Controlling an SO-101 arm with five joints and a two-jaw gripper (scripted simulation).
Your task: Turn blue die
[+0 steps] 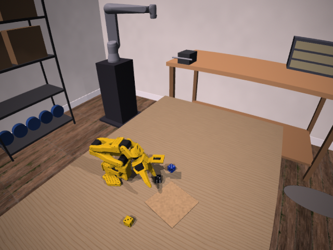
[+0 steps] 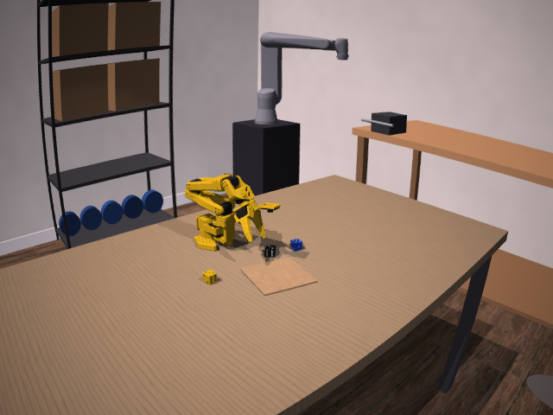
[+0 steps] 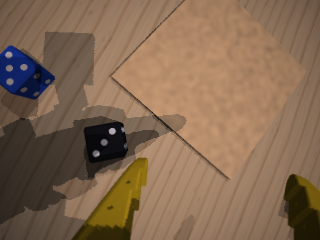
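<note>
The blue die [image 1: 171, 167] lies on the bare table, off the mat; it also shows in the wrist view [image 3: 22, 72], with a face of several white pips towards the camera. The black die [image 1: 157, 178] sits just beyond the mat's far corner, and in the wrist view [image 3: 105, 141] it shows three pips in a diagonal. The tan mat [image 1: 171, 203] lies flat with nothing on it. My gripper [image 3: 217, 172] hangs low over the table beside the black die, its fingers apart with nothing between them. One fingertip is close to the black die; I cannot tell if they touch.
A yellow die [image 1: 128, 221] lies on the table to the left of the mat, well apart from it. My yellow arm's base [image 1: 115, 172] stands just left of the black die. The table's right edge is far from the dice.
</note>
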